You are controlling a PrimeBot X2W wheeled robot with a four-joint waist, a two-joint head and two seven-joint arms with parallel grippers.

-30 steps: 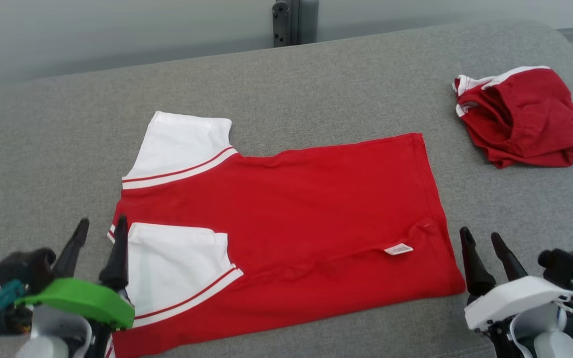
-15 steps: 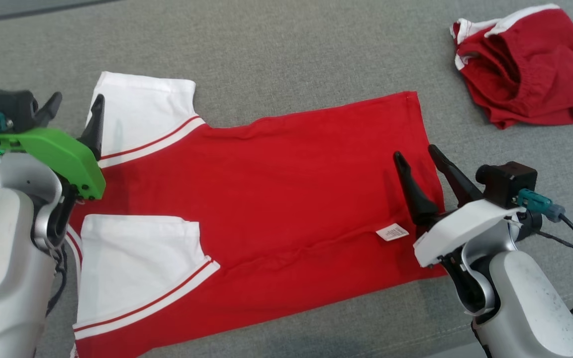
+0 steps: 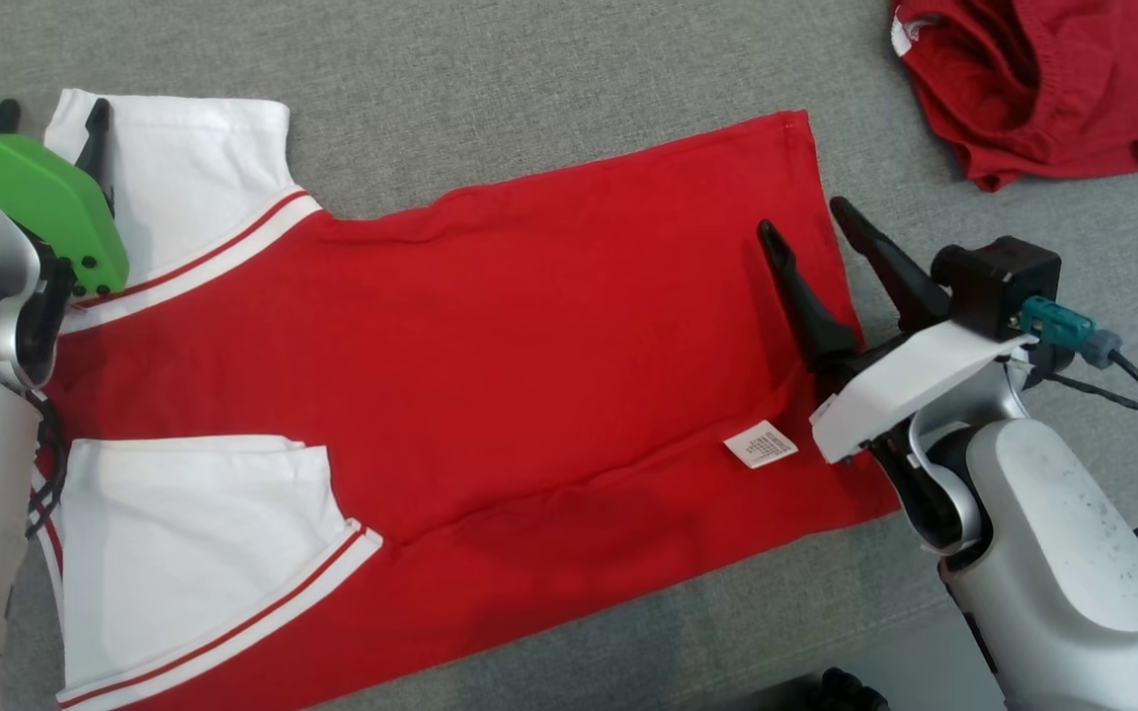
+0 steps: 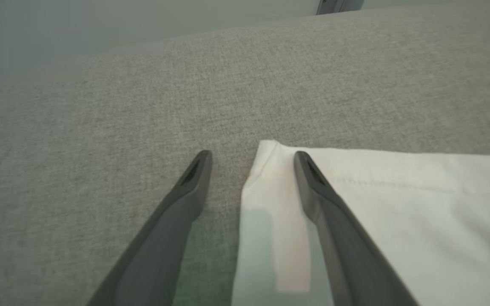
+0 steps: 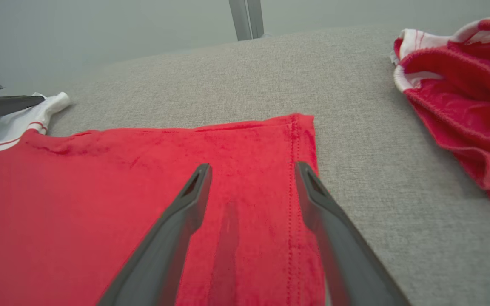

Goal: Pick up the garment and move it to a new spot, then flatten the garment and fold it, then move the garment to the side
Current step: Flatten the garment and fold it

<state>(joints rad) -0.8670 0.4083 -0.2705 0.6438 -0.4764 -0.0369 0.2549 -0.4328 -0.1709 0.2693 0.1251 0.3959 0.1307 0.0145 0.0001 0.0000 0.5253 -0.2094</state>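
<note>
Looking down across the grey cushion (image 3: pixel 549 89), found the red T-shirt (image 3: pixel 529 326) spread flat on it, long axis running left to right, white sleeves at the left end and hem (image 3: pixel 819 188) at the right. Noted a crumpled red garment (image 3: pixel 1043 79) well apart, beyond the hem at the far right.

Placed the far sleeve (image 3: pixel 184 168) nearest the left gripper (image 4: pixel 252 155): jaws parted and empty, one finger above the sleeve's outer corner, the other above bare cushion, straddling the sleeve edge. Placed the far hem corner nearest the right gripper (image 3: pixel 804 215): likewise spread wide, holding nothing, fingers pointing away, one to each side of the hem stitching. Could not tell contact with the cloth on either side.

Judged the far long edge to be the thing to take, one arm at each end of it, with the near sleeve (image 3: pixel 194 533) and near edge lying toward the robot. Expected a fold across the short axis, far edge toward near.

Spotted the small white care label (image 3: pixel 760 444) just beside the right gripper's base.
</note>
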